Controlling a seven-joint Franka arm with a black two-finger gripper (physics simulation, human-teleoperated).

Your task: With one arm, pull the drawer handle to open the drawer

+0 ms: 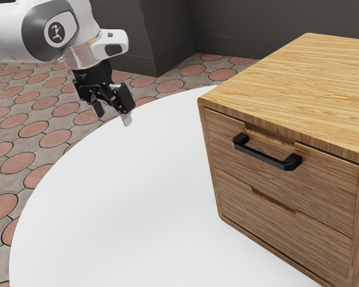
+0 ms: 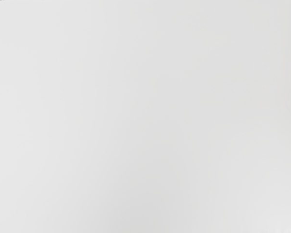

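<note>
A wooden cabinet (image 1: 299, 84) with two drawers stands on the white round table (image 1: 137, 215) at the exterior view's right. Its upper drawer (image 1: 275, 156) carries a black bar handle (image 1: 267, 152) and sits flush with the cabinet front. The lower drawer (image 1: 281, 218) has a recessed notch and is flush too. My black gripper (image 1: 113, 113) hangs open above the table's far left edge, well to the left of the handle, with nothing between its fingers. The wrist view looks down on the bare white table top (image 2: 145, 116).
A floor of reddish round tiles (image 1: 30, 131) lies beyond the table. Dark walls (image 1: 167, 30) stand at the back. Bare table surface stretches between my gripper and the cabinet.
</note>
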